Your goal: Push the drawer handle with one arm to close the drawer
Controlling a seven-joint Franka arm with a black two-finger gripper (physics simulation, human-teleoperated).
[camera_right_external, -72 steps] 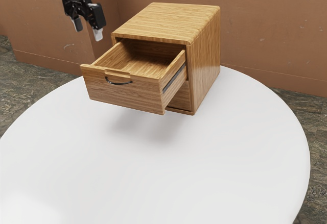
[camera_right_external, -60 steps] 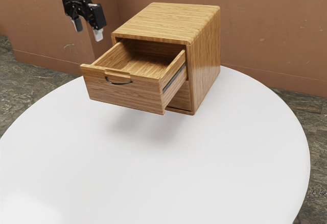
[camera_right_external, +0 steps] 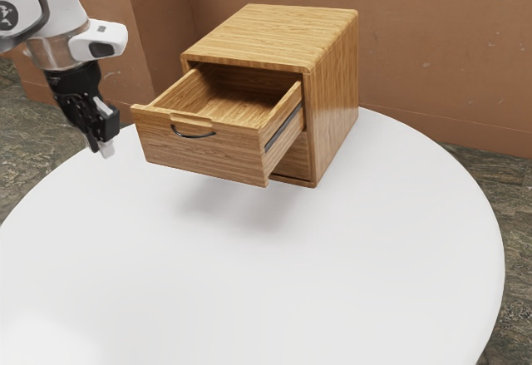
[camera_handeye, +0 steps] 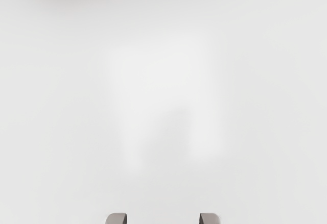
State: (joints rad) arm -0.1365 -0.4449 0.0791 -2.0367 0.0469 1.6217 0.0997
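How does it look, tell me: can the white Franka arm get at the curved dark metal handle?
Probably yes: the black two-finger gripper hangs clear of the open wooden drawer, and nothing visible blocks its way to the handle.

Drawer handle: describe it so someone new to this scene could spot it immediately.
On the round white table stands a wooden cabinet, one drawer pulled out. The handle sits on that drawer's front, below the notch in its top edge: a thin curved bar, dark against the wood around it.
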